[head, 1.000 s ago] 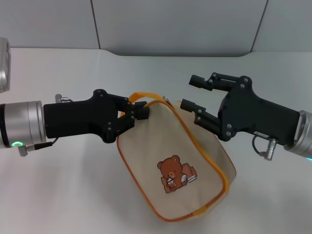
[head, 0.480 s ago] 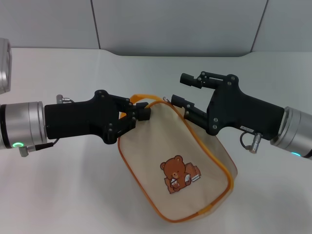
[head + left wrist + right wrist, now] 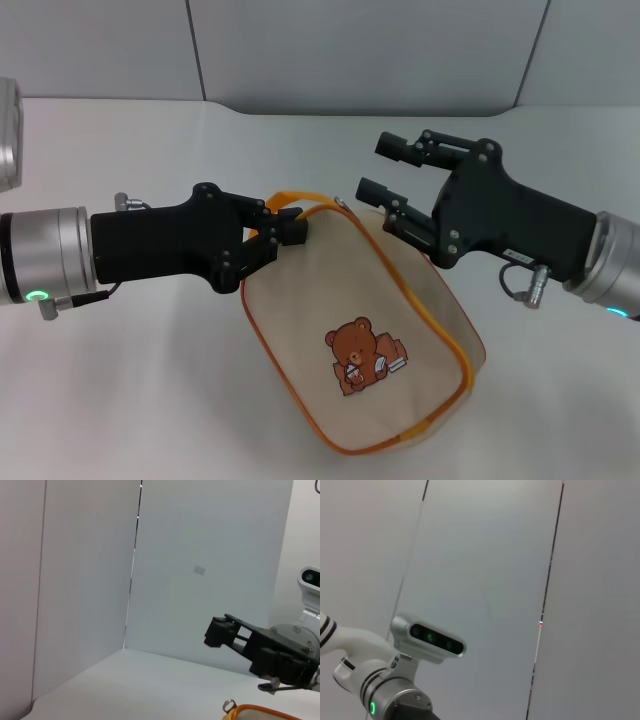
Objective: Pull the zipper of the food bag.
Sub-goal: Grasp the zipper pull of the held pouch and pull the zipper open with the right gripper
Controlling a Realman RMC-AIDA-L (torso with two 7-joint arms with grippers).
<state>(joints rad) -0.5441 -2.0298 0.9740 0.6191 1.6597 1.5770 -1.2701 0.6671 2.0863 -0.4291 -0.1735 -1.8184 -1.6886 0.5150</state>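
Note:
The cream food bag [image 3: 350, 320], with orange piping and a brown bear patch, hangs tilted above the table. My left gripper [image 3: 287, 231] is shut on its top left corner by the orange strap loop [image 3: 300, 197]. The small silver zipper tab [image 3: 342, 204] sticks up at the bag's top edge. It also shows in the left wrist view [image 3: 228, 706], above the orange rim [image 3: 272, 712]. My right gripper [image 3: 371, 168] is open and empty. It hovers just right of the tab without touching it, and it shows in the left wrist view [image 3: 216, 631].
The white table [image 3: 150, 390] runs back to a grey panelled wall [image 3: 350, 50]. A silver object [image 3: 8, 130] sits at the far left edge. The right wrist view shows only the wall and my left arm with its wrist camera [image 3: 427, 640].
My right gripper has moved left toward the zipper tab and risen slightly, still open. The left gripper holds the bag where it was, and the bag has barely shifted.

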